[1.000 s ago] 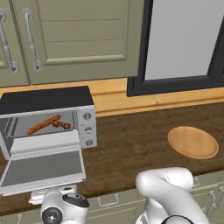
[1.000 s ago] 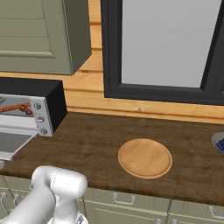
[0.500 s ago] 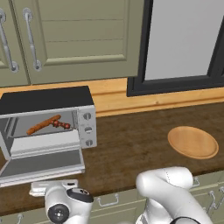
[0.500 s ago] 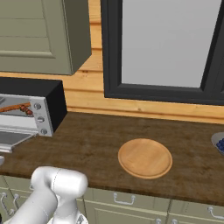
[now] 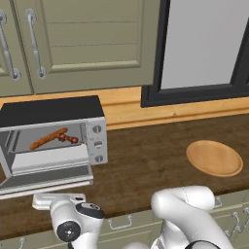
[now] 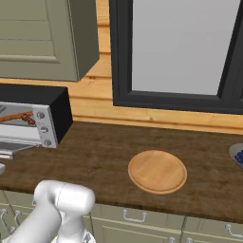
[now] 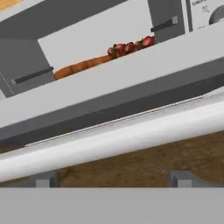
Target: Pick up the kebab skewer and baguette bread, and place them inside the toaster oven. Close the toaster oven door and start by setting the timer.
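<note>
Two dark fingertips [image 7: 48, 179] of the tool [image 7: 114, 180] rise at the near edge of the hand view. They stand wide apart with nothing between them, so the tool is open and empty. It sits low at the near left of the counter [image 5: 146, 160], just in front of the toaster oven door [image 5: 48, 181]. Just beyond the tips, the door's pale handle bar [image 7: 113, 135] runs across the hand view, apart from both fingers as far as can be told. The door hangs out from its bottom hinge, tilted a little above flat.

Behind it lies the open cavity of the toaster oven [image 5: 53, 111]. The baguette bread [image 5: 47, 138] lies inside on the left, with the kebab skewer [image 5: 69, 139] at its right end. Three knobs [image 5: 97, 144] stand in a column on the oven's right face. A wooden plate [image 5: 214, 158] rests well apart on the right of the counter.

Handling, as judged: loading appears done, and the door is the thing now in hand. It is a rigid glazed panel, probably light, free to swing only about its hinge. The smooth bar may slip, so contact is best made under the free edge or the handle, near its middle, pushing up and away.

Compared with the frame one second earlier, the door shows a narrower face in both base views, so its free edge has risen. The arm's white hand [image 5: 58, 200] now sits higher and closer beneath that edge.
</note>
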